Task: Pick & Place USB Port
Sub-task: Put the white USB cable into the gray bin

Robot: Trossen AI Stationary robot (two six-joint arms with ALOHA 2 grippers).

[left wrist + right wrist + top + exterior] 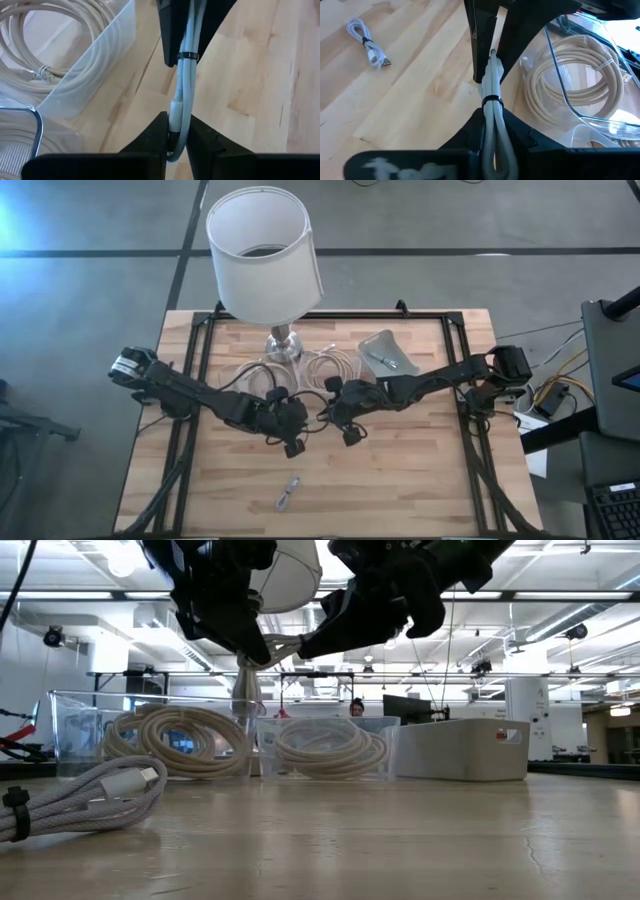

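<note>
White bundled cable [181, 85] held off the tabletop [420, 470] in front of the lamp [262, 255], clamped at one end by left gripper [177, 132], at the other by right gripper [492, 125]. Both clenched on it at once. Risk: pulling apart strains the tie or yanks the plug; one-sided release lets it swing and drop. Second cable [288, 494] loose, well in front of lamp. Cable bins [160, 740] beside lamp base. Bare wood planks; open workshop behind, person far back.
</note>
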